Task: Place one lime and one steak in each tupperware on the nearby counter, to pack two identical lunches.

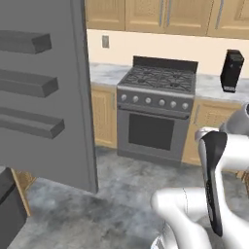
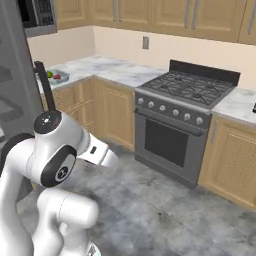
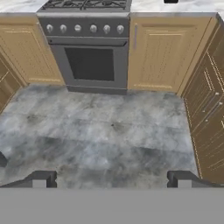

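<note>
Folded close above its base, the white arm (image 2: pixel 55 165) keeps its elbow bent and its hand turned toward the stove (image 2: pixel 182 125). Seen from the hand, the jaws (image 3: pixel 112 178) stand wide apart and empty, with marbled floor (image 3: pixel 105 135) showing between the two dark fingertips (image 3: pixel 41 178) and the oven door straight ahead.

From the left base camera, an open grey fridge door (image 1: pixel 46 92) with three shelf rails stands left of the stove, and a black appliance (image 1: pixel 231 71) sits on the tabletop right of the burners. From the right base camera, the tabletop (image 2: pixel 107 67) runs left of the stove; near its far left end lies a pale tupperware (image 2: pixel 58 76) with a green lime (image 2: pixel 49 74) and a red steak (image 2: pixel 57 77) in it.
</note>
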Motion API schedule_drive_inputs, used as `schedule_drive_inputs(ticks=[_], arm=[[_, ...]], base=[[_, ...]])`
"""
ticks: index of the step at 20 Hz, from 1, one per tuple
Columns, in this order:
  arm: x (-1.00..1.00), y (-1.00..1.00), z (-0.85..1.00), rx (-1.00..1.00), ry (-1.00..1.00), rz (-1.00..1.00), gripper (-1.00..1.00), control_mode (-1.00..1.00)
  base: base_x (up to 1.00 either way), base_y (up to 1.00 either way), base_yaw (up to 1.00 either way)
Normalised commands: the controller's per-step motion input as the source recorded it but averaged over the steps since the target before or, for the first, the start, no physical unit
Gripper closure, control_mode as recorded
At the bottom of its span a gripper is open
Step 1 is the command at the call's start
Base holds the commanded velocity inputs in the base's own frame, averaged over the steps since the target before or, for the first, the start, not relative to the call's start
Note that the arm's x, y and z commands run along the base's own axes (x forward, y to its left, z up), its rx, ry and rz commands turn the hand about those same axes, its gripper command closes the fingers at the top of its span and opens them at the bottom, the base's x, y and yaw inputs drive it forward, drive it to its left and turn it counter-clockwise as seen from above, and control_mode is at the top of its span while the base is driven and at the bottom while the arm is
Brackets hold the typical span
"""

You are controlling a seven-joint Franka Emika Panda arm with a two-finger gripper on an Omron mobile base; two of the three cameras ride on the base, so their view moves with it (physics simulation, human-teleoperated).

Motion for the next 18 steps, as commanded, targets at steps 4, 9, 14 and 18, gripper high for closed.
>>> schedule_drive_inputs(ticks=[4, 9, 14, 18], arm=[[0.0, 0.0, 0.0, 0.0, 0.0, 0.0, -1.0, 1.0], [0.0, 0.0, 0.0, 0.0, 0.0, 0.0, -1.0, 1.0], [0.0, 0.0, 0.0, 0.0, 0.0, 0.0, -1.0, 1.0], [0.0, 0.0, 0.0, 0.0, 0.0, 0.0, -1.0, 1.0]], base=[[-1.0, 0.97, -0.03], [-1.0, 0.85, 0.32], [-0.75, 0.94, 0.56], [-0.31, 0.97, 0.63]])
